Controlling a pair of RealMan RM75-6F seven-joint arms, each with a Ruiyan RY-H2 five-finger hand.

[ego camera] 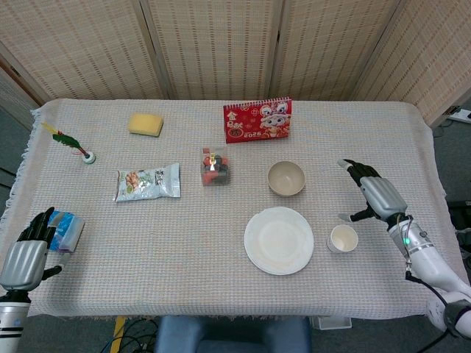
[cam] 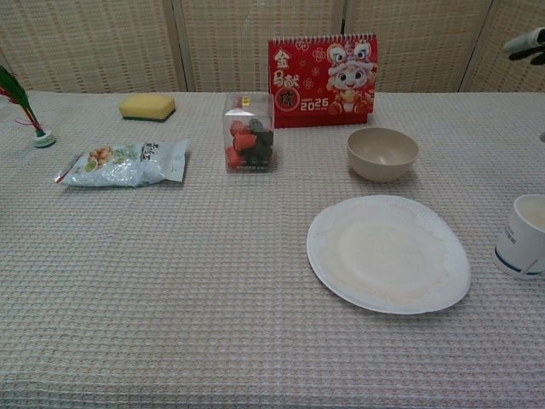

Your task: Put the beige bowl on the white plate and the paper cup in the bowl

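The beige bowl [ego camera: 286, 178] [cam: 382, 153] stands upright on the cloth, just behind the white plate [ego camera: 279, 240] [cam: 388, 253], which is bare. The paper cup [ego camera: 343, 239] [cam: 523, 236] stands upright to the plate's right. My right hand [ego camera: 374, 193] hovers open above the table, right of the bowl and behind the cup, touching neither; its fingertips [cam: 525, 44] show at the right edge of the chest view. My left hand [ego camera: 25, 254] is open at the table's front left corner, far from all three objects.
A red calendar [ego camera: 257, 120] stands behind the bowl. A clear box of red items [ego camera: 214, 167], a snack bag [ego camera: 147, 182], a yellow sponge [ego camera: 146, 123] and a feathered shuttlecock [ego camera: 72, 142] lie left of centre. A blue packet [ego camera: 65, 229] lies by my left hand.
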